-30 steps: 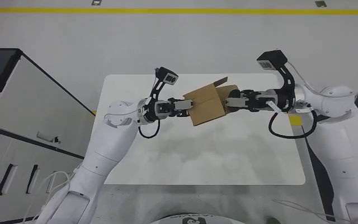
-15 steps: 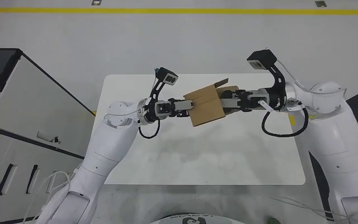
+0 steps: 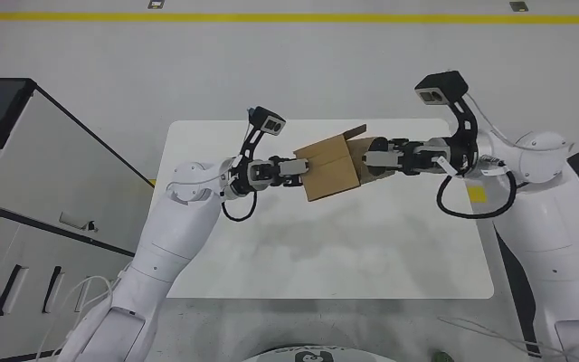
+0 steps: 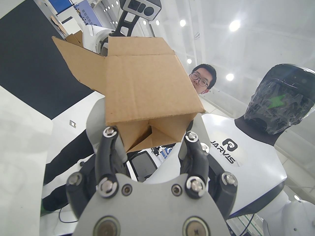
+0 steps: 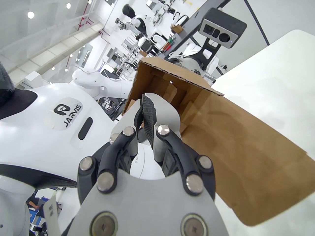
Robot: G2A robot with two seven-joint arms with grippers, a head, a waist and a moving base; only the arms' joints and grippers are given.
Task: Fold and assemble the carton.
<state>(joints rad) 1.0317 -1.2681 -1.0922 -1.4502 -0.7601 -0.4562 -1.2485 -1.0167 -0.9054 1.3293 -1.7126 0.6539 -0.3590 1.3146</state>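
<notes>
A brown carton (image 3: 330,167) hangs tilted over the back of the white table (image 3: 317,262), between my two arms. My left gripper (image 3: 299,168) holds its folded end: in the left wrist view the carton (image 4: 147,87) sits between the spread fingers of that gripper (image 4: 151,128), touching both. My right gripper (image 3: 366,164) is at the opposite, open end. The right wrist view shows this gripper (image 5: 145,104) shut, pads together with no cardboard between them, just in front of the carton's (image 5: 221,128) opening. One long flap sticks out toward the camera over the table (image 5: 270,69).
A dark-framed rack (image 3: 54,154) stands off the table's left side. A yellow floor line (image 3: 289,16) runs behind the table. The table's front half lies bare below the arms.
My right arm pushed in toward the carton's open end, then drew back out. The carton shifted slightly toward the left arm, which barely moved.
</notes>
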